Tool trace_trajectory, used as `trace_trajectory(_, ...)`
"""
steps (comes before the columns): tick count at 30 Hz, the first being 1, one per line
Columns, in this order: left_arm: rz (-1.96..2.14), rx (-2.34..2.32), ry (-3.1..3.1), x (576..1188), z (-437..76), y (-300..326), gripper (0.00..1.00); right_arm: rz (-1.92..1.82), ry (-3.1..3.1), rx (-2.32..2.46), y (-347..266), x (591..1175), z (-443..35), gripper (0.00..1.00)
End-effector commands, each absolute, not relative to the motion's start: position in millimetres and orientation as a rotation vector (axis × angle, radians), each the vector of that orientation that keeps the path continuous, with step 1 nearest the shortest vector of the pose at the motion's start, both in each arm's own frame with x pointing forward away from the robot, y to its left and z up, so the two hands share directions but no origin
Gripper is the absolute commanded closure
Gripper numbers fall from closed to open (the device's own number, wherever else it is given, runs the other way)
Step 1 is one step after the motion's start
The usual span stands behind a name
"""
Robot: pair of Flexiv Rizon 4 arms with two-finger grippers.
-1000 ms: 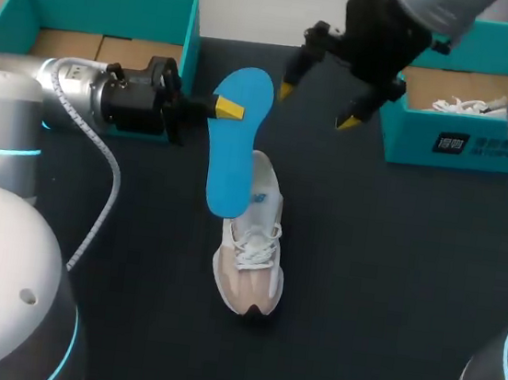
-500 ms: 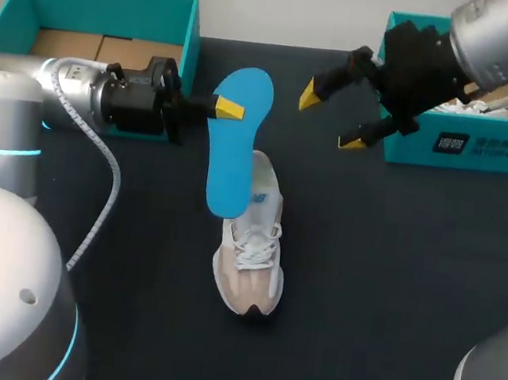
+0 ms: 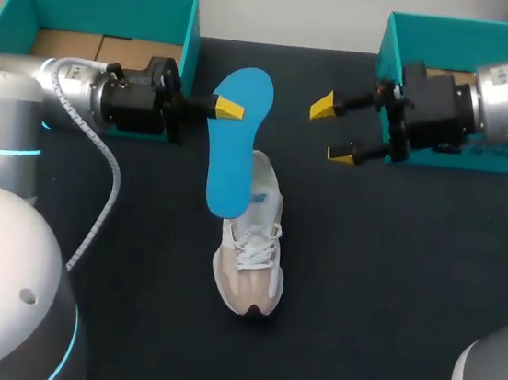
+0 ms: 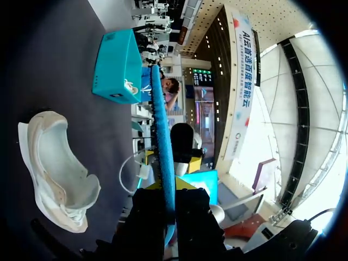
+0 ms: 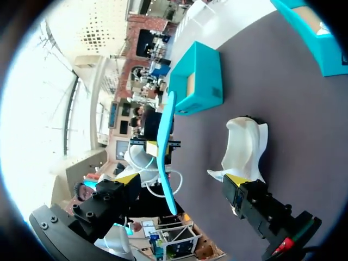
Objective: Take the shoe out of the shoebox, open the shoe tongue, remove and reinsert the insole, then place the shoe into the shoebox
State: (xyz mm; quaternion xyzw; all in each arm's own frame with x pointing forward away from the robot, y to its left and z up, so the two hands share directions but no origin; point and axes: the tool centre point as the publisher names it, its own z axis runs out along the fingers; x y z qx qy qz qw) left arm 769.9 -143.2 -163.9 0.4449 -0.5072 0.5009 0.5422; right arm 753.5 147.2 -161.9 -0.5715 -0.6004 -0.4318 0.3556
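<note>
while the left gripper [image 3: 230,109] is clamped on the blue insole [image 3: 238,142] above the white shoe [image 3: 252,245], the right gripper [image 3: 332,130] hangs with fingers apart near the right shoebox [image 3: 458,37].

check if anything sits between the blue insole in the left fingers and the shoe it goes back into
Nothing visible does. The insole, pinched in the left fingers, ends above the tongue of the shoe, whose opening looks empty. The right fingers are open, off to the side, clear of both.
</note>
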Motion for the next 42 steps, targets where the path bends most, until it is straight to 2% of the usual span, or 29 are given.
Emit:
trace_trajectory(1, 1.188, 1.059, -1.207, 768.9, -163.5, -142.5, 1.0, -1.265, -1.371, -1.281, 148.1, 750.3, -167.0, 0.0)
trace_trajectory(22, 1.188, 1.059, -1.207, 768.9, -163.5, -142.5, 1.0, -1.288, -1.359, -1.293, 146.8, 750.4, -168.6, 0.0)
trace_trajectory(27, 1.48, 0.83, -1.588, 774.2, -151.0, -140.6, 1.0, -1.288, -1.359, -1.293, 146.8, 750.4, -168.6, 0.0)
trace_trajectory(35, 1.87, 0.521, -1.834, 780.2, -133.5, -134.6, 1.0, -1.288, -1.359, -1.293, 146.8, 750.4, -168.6, 0.0)
trace_trajectory(42, 2.14, 0.137, -2.158, 787.8, -137.1, -128.2, 1.0, -1.288, -1.359, -1.293, 146.8, 750.4, -168.6, 0.0)
